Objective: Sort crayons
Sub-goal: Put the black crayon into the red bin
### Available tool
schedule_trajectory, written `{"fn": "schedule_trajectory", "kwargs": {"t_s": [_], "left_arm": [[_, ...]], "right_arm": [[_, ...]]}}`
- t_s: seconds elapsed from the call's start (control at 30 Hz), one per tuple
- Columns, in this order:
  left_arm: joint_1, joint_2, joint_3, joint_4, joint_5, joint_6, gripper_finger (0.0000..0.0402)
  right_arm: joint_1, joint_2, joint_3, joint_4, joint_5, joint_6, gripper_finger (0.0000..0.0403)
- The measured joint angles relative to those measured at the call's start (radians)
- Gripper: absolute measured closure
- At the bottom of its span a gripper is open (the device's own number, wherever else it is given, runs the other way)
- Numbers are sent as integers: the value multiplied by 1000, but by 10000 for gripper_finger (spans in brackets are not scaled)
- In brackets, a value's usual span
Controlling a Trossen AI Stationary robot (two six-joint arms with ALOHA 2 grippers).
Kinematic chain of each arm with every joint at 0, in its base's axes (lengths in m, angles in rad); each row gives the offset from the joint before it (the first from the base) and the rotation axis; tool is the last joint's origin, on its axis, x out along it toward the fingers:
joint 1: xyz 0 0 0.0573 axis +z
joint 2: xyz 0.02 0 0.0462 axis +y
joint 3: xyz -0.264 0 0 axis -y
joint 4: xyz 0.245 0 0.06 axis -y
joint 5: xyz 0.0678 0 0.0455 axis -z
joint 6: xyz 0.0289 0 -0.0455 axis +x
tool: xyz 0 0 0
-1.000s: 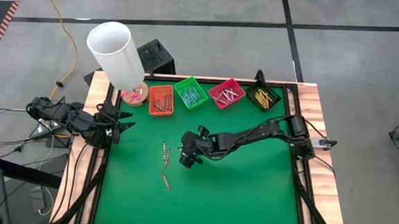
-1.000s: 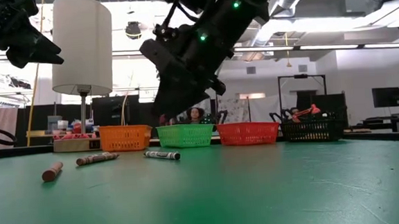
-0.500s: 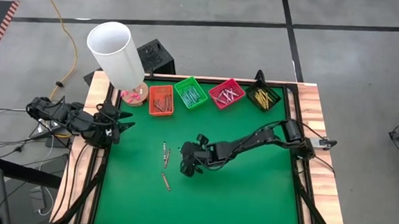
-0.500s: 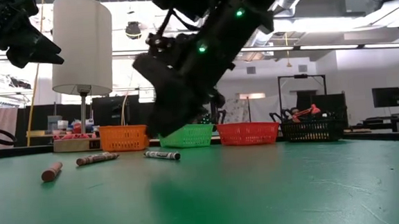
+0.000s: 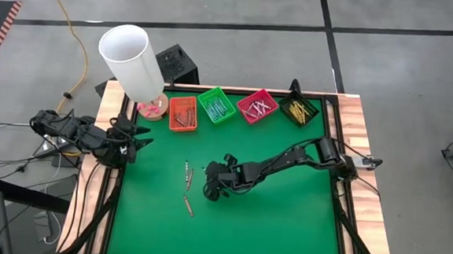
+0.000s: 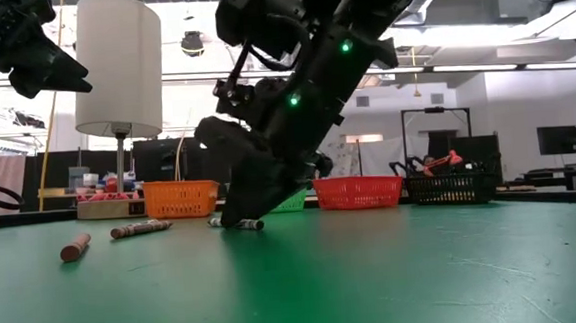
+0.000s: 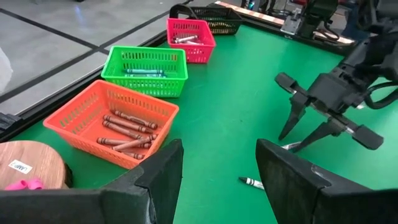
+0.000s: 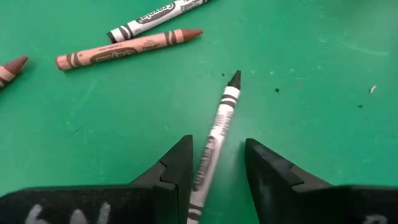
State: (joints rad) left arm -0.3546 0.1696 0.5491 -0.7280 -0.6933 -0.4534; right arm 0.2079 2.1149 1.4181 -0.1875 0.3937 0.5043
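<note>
Several crayons lie flat on the green mat (image 5: 284, 217): a black-and-white one (image 8: 158, 15), two brown ones (image 8: 127, 48) (image 8: 9, 68), and a grey one with a black tip (image 8: 217, 130). My right gripper (image 8: 217, 180) is open, slants down close over the mat (image 6: 237, 221), and has one finger on each side of the grey crayon's rear half without a touch that shows. My left gripper (image 7: 217, 180) is open and holds nothing, raised at the table's left edge (image 5: 135, 137).
Along the far edge stand an orange tray (image 5: 183, 112), a green tray (image 5: 216, 105), a pink tray (image 5: 257, 105) and a black tray (image 5: 298, 109), each holding crayons. A white lamp (image 5: 132, 58) on a wooden base (image 5: 153, 107) stands at the far left corner.
My right gripper has come down toward the mat and moved a little toward the table's near edge, ending low over the grey crayon. The crayons have stayed where they were.
</note>
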Motion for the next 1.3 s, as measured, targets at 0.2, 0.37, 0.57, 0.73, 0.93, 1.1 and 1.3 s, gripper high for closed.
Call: {"fn": "schedule_trajectory", "kwargs": {"t_s": [0.2,0.37,0.57,0.73,0.93,1.1,1.3], "left_arm": [[0,0,0,0,0,0,210],[0,0,0,0,0,0,210],[0,0,0,0,0,0,210],[0,0,0,0,0,0,210],[0,0,0,0,0,0,210],[0,0,0,0,0,0,210],[0,0,0,0,0,0,210]], "right_arm": [[3,15,4,-7,10,28,265],[7,16,4,-22,14,78,297],[7,16,3,-37,15,124,357],[7,10,2,-40,12,136,396],[7,-17,-2,-47,-10,147,399],[11,-55,-3,-55,-22,123,400],[-1,-124,-2,-87,54,62,400]]}}
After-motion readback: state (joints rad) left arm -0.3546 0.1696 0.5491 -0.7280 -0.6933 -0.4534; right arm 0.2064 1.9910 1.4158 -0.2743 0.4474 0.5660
